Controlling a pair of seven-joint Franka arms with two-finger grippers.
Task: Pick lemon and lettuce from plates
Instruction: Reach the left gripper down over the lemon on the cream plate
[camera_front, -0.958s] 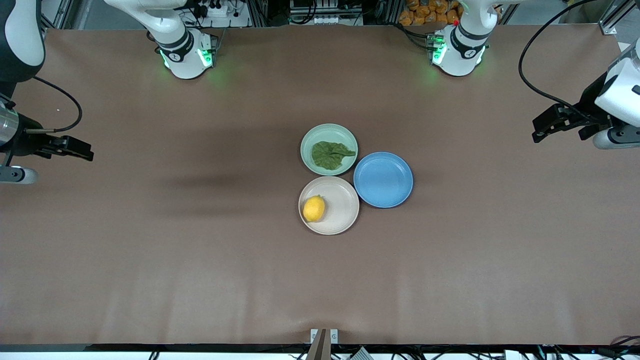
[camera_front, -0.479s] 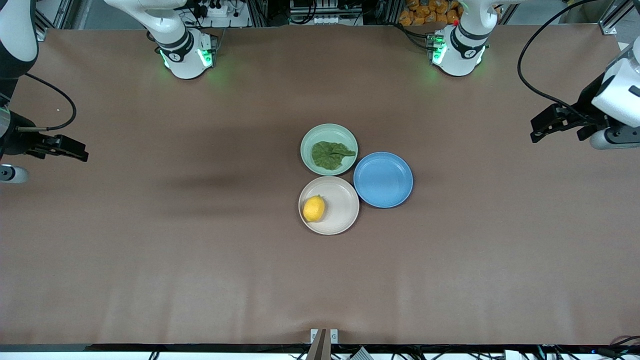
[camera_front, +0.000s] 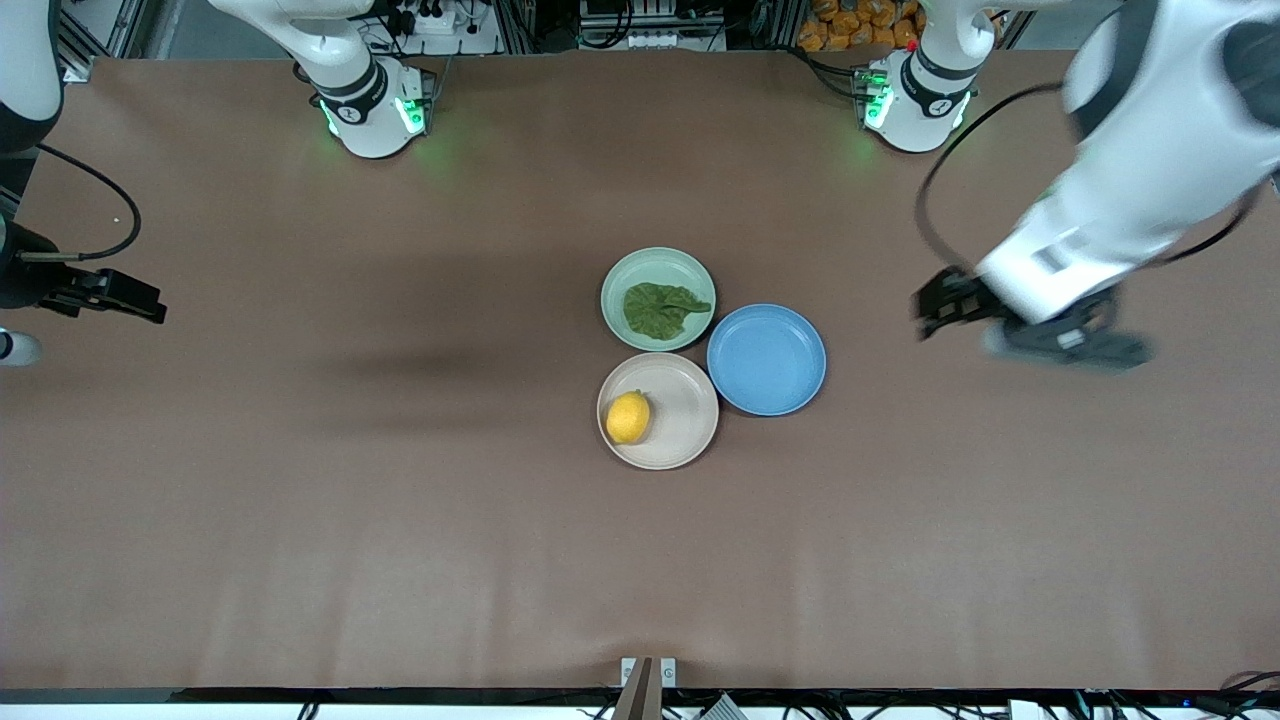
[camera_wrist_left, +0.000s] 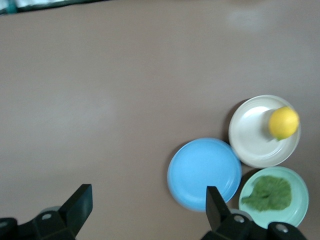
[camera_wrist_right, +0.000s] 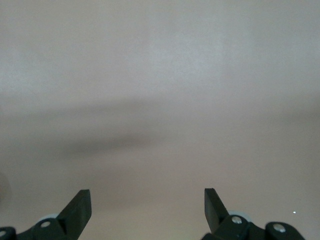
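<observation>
The yellow lemon (camera_front: 628, 417) lies on the beige plate (camera_front: 680, 440) at mid table. The dark green lettuce (camera_front: 662, 309) lies on the mint green plate (camera_front: 622, 275), farther from the front camera. In the left wrist view the lemon (camera_wrist_left: 283, 122), the beige plate (camera_wrist_left: 250, 145), the lettuce (camera_wrist_left: 268, 193) and the mint plate (camera_wrist_left: 300, 192) all show. My left gripper (camera_front: 925, 312) is open and empty over bare table toward the left arm's end, apart from the plates; it also shows in its wrist view (camera_wrist_left: 147, 205). My right gripper (camera_front: 150, 305) is open and empty at the right arm's end, over bare table (camera_wrist_right: 147, 207).
An empty blue plate (camera_front: 766, 359) touches both other plates on the side toward the left arm's end, and shows in the left wrist view (camera_wrist_left: 204, 173). The brown table (camera_front: 400, 550) stretches bare around the three plates. Both arm bases stand along the table's farthest edge.
My left arm has swung in from the table's end toward the plates, its gripper now much closer to the blue plate. My right gripper has drifted slightly outward toward its own end.
</observation>
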